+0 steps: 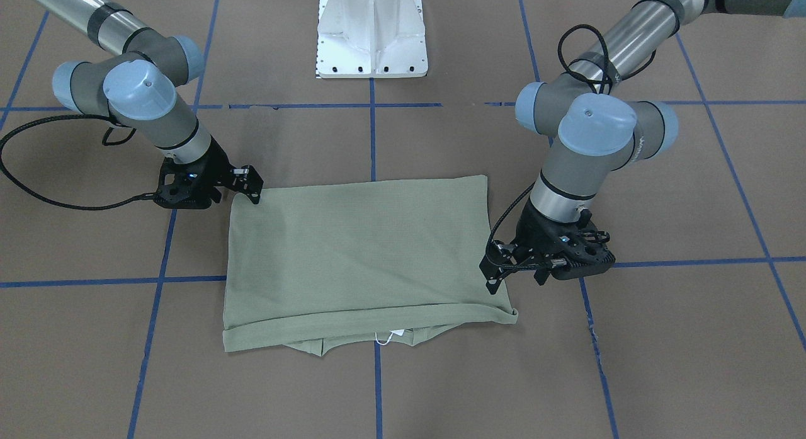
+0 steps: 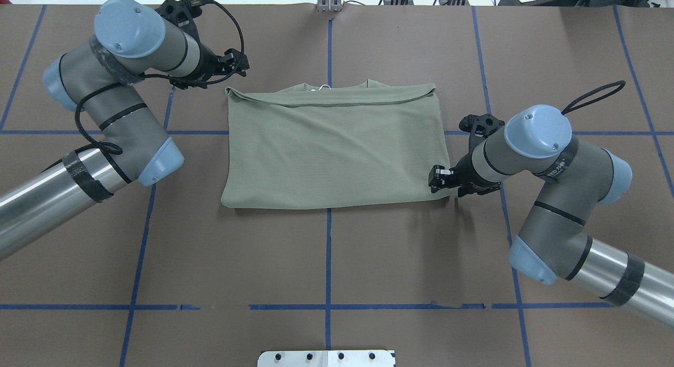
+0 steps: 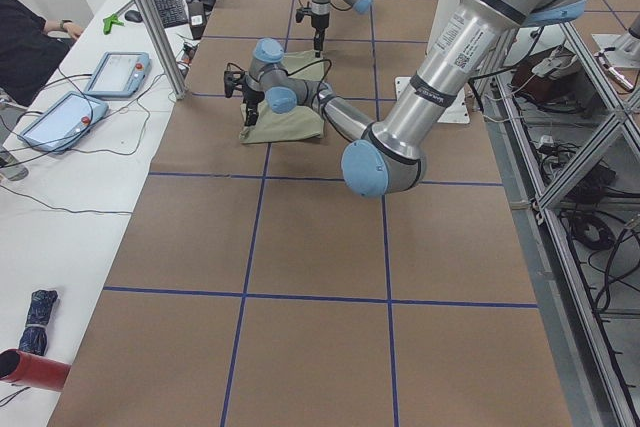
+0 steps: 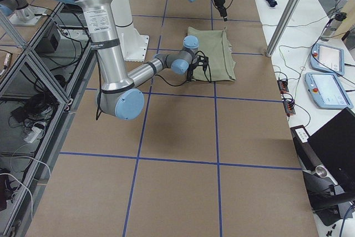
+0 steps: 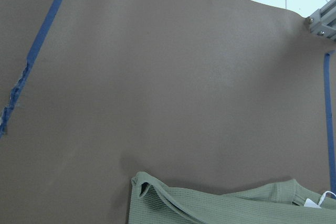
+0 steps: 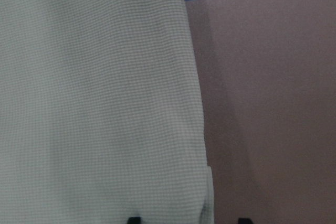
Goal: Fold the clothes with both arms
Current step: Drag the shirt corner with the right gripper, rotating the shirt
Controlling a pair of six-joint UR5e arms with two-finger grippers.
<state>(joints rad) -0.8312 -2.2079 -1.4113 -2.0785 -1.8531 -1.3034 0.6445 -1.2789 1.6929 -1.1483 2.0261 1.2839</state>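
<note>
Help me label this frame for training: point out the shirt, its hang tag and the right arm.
shirt (image 2: 331,151), overhead view, middle of the folded top layer.
hang tag (image 1: 395,332), front-facing view, white card poking out at the neckline.
right arm (image 2: 574,167), overhead view, grey wrist housing.

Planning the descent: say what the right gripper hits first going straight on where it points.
Likely the folded sage-green knit shirt: the right gripper points down at its side edge, one fingertip over cloth, the other over the brown table covering. Height above them is unclear.
</note>
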